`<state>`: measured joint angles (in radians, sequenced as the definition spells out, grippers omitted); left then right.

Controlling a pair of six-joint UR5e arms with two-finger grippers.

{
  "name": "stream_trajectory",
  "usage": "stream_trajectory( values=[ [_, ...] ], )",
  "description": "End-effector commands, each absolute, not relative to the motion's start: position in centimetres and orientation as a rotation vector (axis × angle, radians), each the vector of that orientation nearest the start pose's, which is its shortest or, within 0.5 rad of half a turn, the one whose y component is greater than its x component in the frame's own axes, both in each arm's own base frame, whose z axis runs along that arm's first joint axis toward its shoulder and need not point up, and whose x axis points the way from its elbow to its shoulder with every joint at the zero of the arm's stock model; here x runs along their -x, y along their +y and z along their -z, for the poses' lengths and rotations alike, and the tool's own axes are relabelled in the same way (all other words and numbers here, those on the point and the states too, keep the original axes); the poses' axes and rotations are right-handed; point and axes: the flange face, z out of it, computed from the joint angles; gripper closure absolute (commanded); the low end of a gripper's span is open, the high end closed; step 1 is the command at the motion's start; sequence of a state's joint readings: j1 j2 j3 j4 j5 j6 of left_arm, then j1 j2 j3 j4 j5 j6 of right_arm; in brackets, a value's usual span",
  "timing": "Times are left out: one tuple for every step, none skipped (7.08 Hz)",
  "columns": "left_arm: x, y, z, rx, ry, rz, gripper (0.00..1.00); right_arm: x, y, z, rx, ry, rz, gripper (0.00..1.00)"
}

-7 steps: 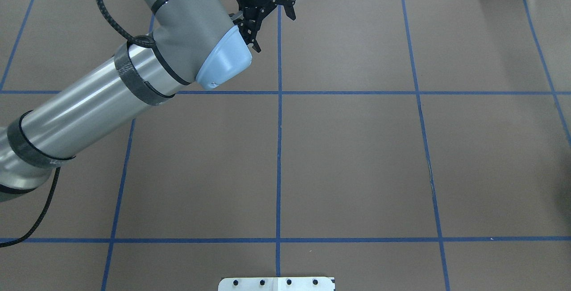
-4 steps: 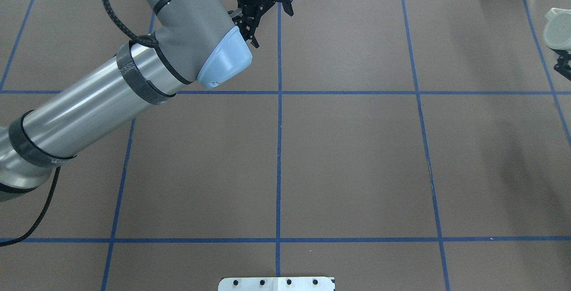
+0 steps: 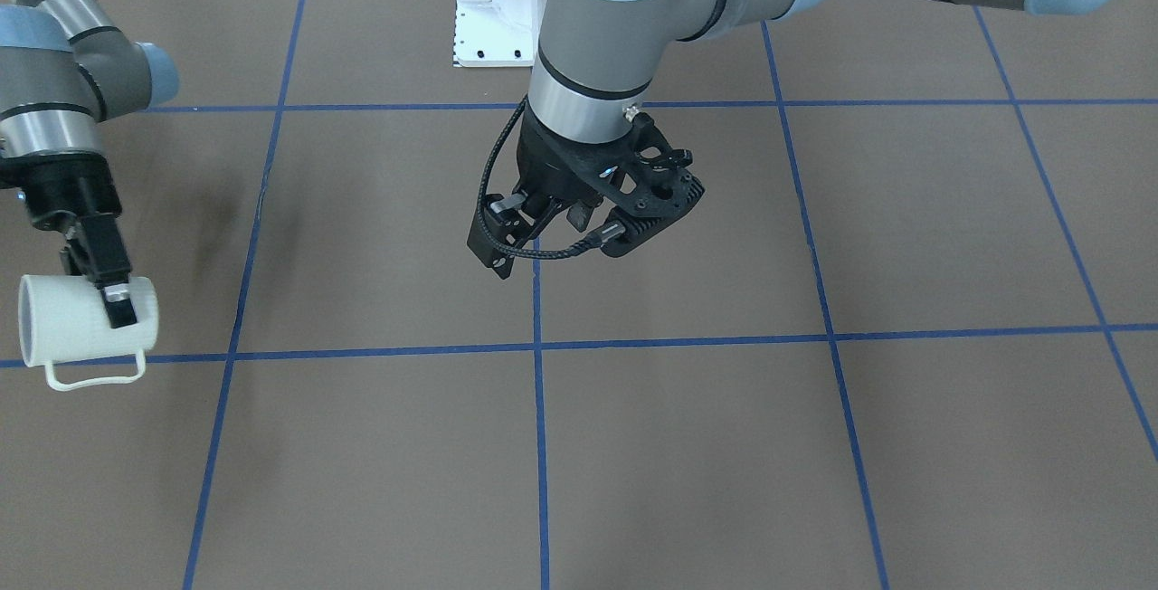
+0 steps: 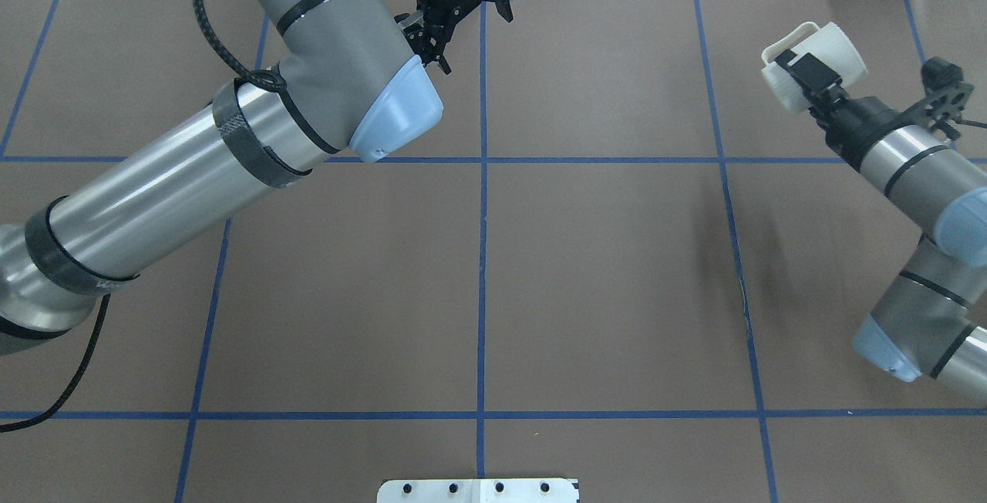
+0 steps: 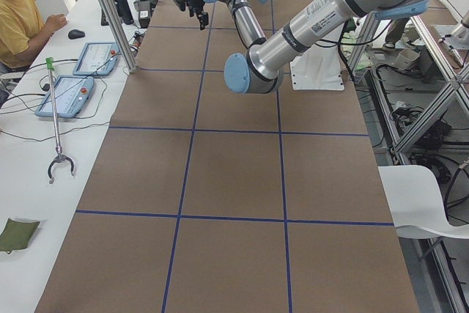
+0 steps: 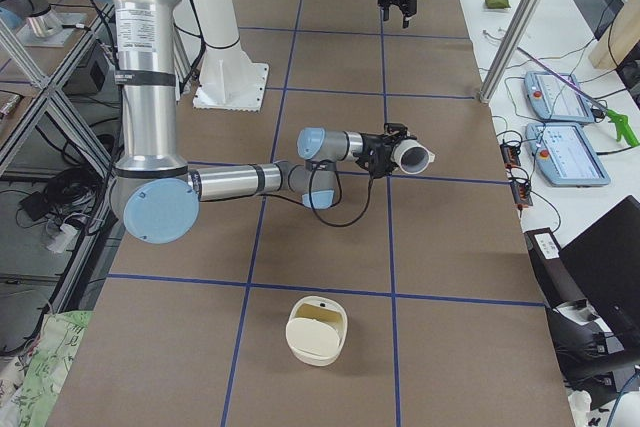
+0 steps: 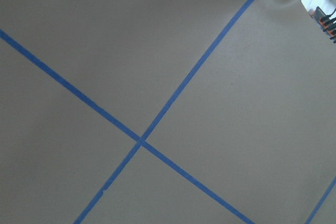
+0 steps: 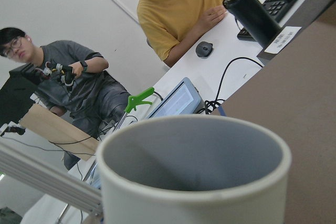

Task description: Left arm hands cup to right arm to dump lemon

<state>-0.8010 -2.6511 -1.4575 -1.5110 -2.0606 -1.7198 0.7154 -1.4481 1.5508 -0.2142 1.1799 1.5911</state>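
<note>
Cup (image 4: pixel 839 46): cream-white. I find it lying on its side in the air, over the far right part of the worktop (image 4: pixel 601 271). Its mouth points toward the right end and its thin handle toward the far edge. In the right wrist view its grey inner wall fills the lower half of the picture. The near rim hides the bottom, so I cannot tell what is in it.

Right claw (image 4: pixel 798 69): pinching the cup across its body. One black finger (image 3: pixel 110 273) lies flat along the outer wall, and the other is hidden behind the cup.

Left claw (image 4: pixel 472 31): spread wide and empty, hanging over the far middle of the worktop, just beside a blue tape line (image 4: pixel 482 271). It is well apart from the cup. The left wrist view gives me mostly brown worktop and two crossing tape lines.

Round container (image 6: pixel 318 328): cream, standing on the worktop at its right end, well apart from the cup. I cannot make out its contents.

White plate (image 4: pixel 478 490): at the near edge, in the middle.

Beyond the far edge: a person in a yellow shirt (image 8: pixel 178 9), seated, with a black bottle (image 8: pixel 249 11) on the side table beside them.
</note>
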Motion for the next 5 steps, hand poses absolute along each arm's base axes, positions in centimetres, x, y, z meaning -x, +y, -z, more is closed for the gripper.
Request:
stream_trajectory(
  values=[
    [-46.1, -58.1, -1.5, 0.109, 1.004, 0.626, 0.00, 42.4, -48.6, -35.1, -0.931, -1.142, -0.760, 0.88],
    [-45.8, -58.6, -1.3, 0.102, 1.005, 0.631, 0.09, 47.5, -47.6, -30.0, -0.967, -1.032, -0.748, 0.85],
    [-43.9, -59.6, -0.2, 0.097, 1.020, 0.644, 0.10, 49.9, -46.6, -27.6, -0.966, -0.997, -0.729, 0.85],
    [-44.1, -59.1, 0.4, 0.130, 1.030, 0.608, 0.14, 50.7, -45.7, -27.2, -0.962, -1.005, -0.705, 0.85],
    [-44.4, -58.7, 0.9, 0.130, 1.024, 0.518, 0.14, 52.5, -43.9, -27.1, -0.996, -0.955, -0.584, 0.85]
  ],
)
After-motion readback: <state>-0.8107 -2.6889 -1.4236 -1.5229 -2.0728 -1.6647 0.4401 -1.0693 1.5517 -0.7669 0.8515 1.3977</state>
